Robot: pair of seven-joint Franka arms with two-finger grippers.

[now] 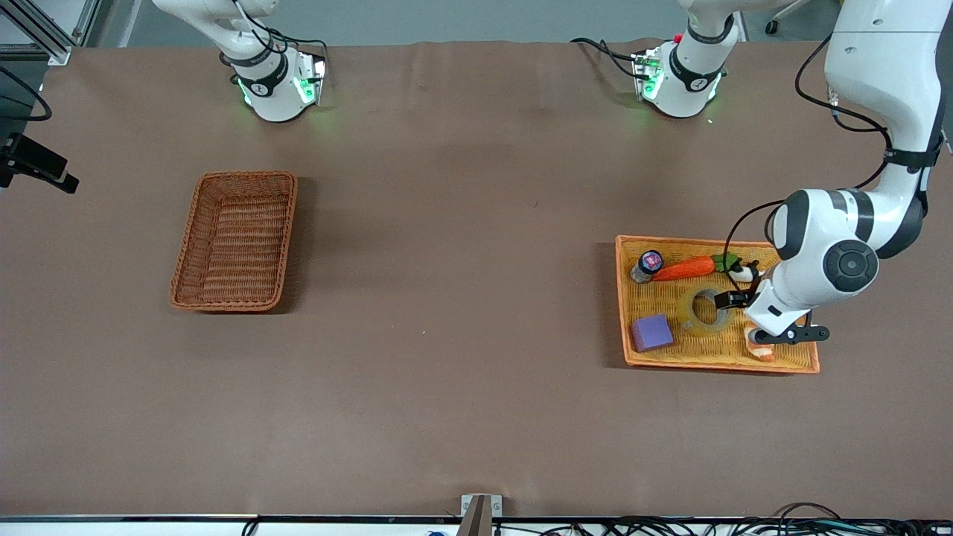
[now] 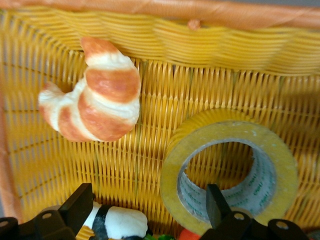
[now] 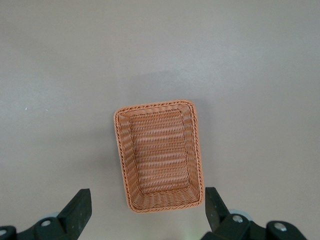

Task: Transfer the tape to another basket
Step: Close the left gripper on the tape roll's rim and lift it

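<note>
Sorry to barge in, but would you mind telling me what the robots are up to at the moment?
The left hand is over the orange-yellow tray, open, with one finger above the ring of the tape and nothing gripped yet. The tape lies flat among a croissant, a carrot and a purple block. The right hand waits, open, above the brown basket at the right arm's end.

No readable text anywhere

The tape's (image 2: 227, 172) grey core is showing faint printed marks, too blurred to read; the small bottle's (image 1: 648, 263) cap label is likewise staying illegible.
</note>
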